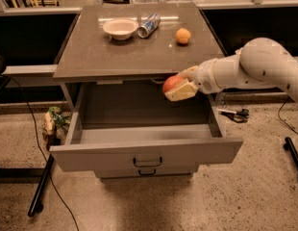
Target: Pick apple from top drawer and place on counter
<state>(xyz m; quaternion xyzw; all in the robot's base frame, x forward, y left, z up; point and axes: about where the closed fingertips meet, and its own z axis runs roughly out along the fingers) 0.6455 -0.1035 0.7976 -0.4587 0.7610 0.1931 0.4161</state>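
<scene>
The red-orange apple (171, 83) is held in my gripper (180, 86), which is shut on it. The gripper reaches in from the right on a white arm and holds the apple above the open top drawer (144, 150), just in front of the counter's front edge. The drawer is pulled far out, and what shows of its inside is bare. The counter (139, 52) is the grey-brown top of the cabinet.
On the counter stand a white bowl (120, 28), a tipped can (149, 25) and a smaller orange fruit (183, 35). The lower drawer handle (145, 171) shows below. A black stand leg (41, 191) and cable lie at the left.
</scene>
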